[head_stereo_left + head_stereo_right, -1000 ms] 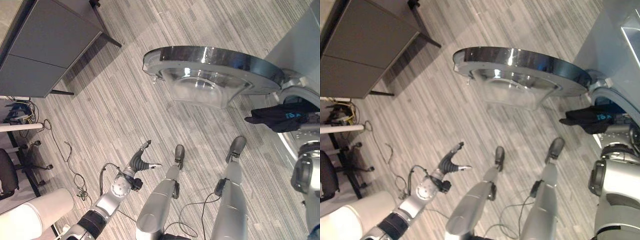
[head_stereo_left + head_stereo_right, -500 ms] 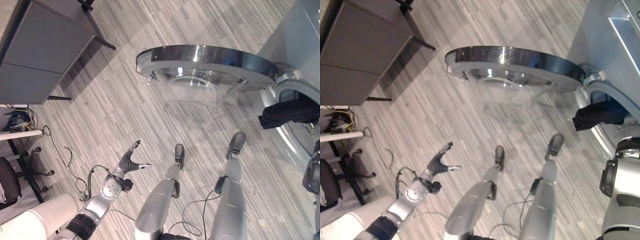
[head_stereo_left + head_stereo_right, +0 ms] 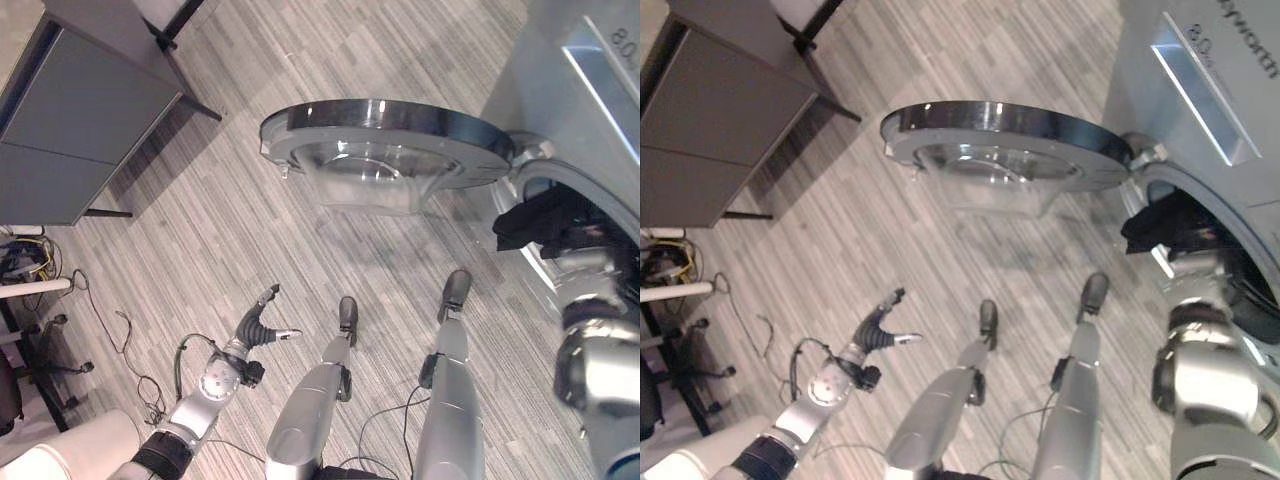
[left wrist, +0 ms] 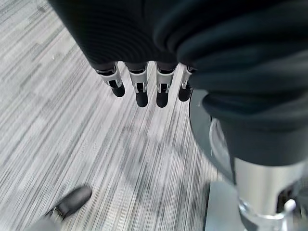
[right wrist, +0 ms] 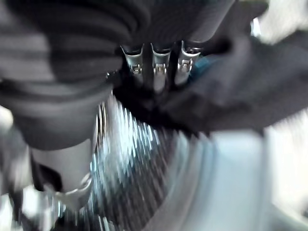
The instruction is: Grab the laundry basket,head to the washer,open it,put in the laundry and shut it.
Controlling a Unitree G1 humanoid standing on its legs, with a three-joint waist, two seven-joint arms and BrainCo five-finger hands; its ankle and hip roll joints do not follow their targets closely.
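right hand [image 5: 154,72] feeding a dark garment [image 3: 530,222] into the open washer [image 3: 1200,90]

the right hand's fingers open on the black cloth, letting it go at the mouth of the drum [image 5: 125,159], whose ribbed metal shows just past the fingertips; the garment hangs bunched at the edge of the opening, part in and part out as far as can be judged. the left hand [image 3: 262,325] hangs low over the striped floor [image 3: 200,230] at the robot's left side, fingers relaxed and empty. the round glass door [image 3: 385,150] stands swung wide, out over the floor beside the opening. this looks like the loading step: the next move calls for pushing the cloth deeper past the rim, drawing the arm clear, then reaching for the door to swing it shut. a grey cabinet [image 3: 80,120] stands well apart.
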